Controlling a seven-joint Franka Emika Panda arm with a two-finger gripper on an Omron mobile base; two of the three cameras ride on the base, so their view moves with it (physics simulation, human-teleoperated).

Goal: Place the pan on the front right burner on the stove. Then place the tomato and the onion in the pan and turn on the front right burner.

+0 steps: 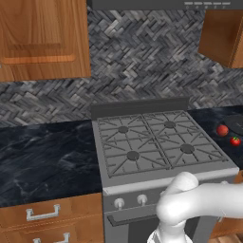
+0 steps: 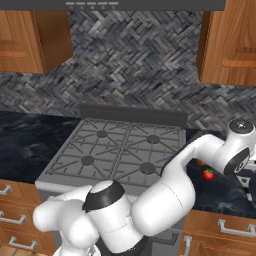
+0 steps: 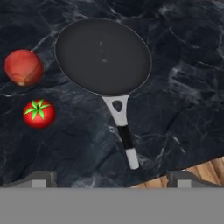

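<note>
One pan (image 3: 103,54), one tomato (image 3: 39,113), one onion (image 3: 23,67), all on the dark marbled counter (image 3: 183,87). One stove (image 1: 156,142) with four burners; the front right burner (image 1: 187,148) is bare.

Gripper (image 3: 112,179): the two finger tips (image 3: 38,179) stand wide apart at the bottom of the hand view, nothing between them.

Pan lies ahead of the fingers, its bowl farthest off, and its handle (image 3: 124,135) runs back toward the gap between the tips, ending short of them. Tomato sits ahead of the left-hand tip, apart from the pan; onion just beyond the tomato, near the pan's rim, not touching.

In the left base view the pan is cut off by the picture's right edge. In the right base view the arm covers the pan and most of the onion; the tomato shows beside the wrist.
</note>
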